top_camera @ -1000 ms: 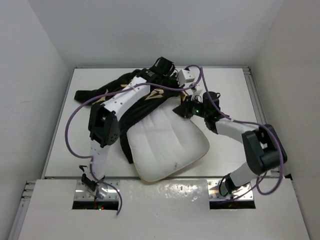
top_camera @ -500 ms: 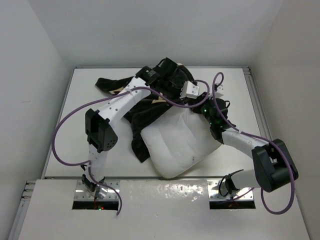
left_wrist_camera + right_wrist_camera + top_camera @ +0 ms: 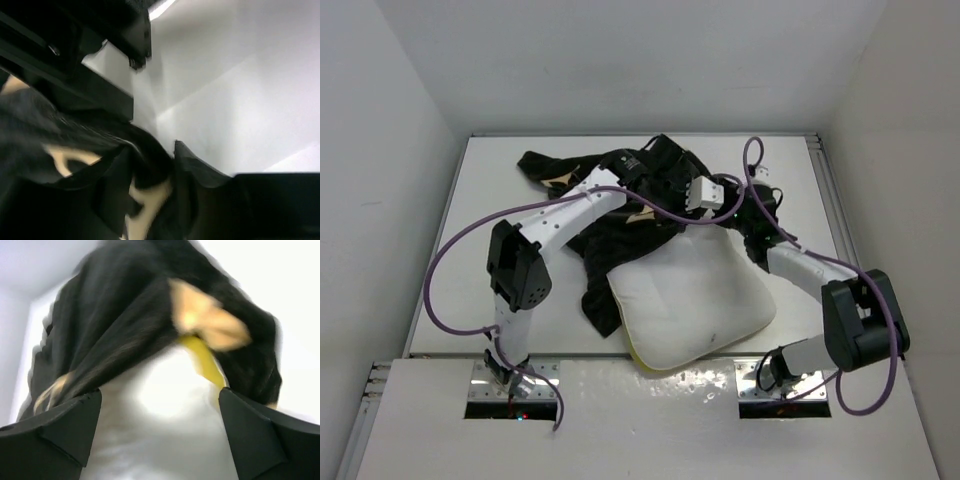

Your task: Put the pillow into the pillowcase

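The pillow looks squishy and light, the pillowcase floppy (grab its hem at the pillow's 12 o'clock). The right gripper gapes wide; left gripper, can't tell.

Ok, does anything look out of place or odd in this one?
Yes: the pillowcase lies bunched in a heap at the far end of the pillow, covering only that edge. One flap trails down the pillow's left side. Most of the pillow is bare.

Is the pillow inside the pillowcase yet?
Mostly out. Only the pillow's far edge sits under the pillowcase; its white body lies bare.
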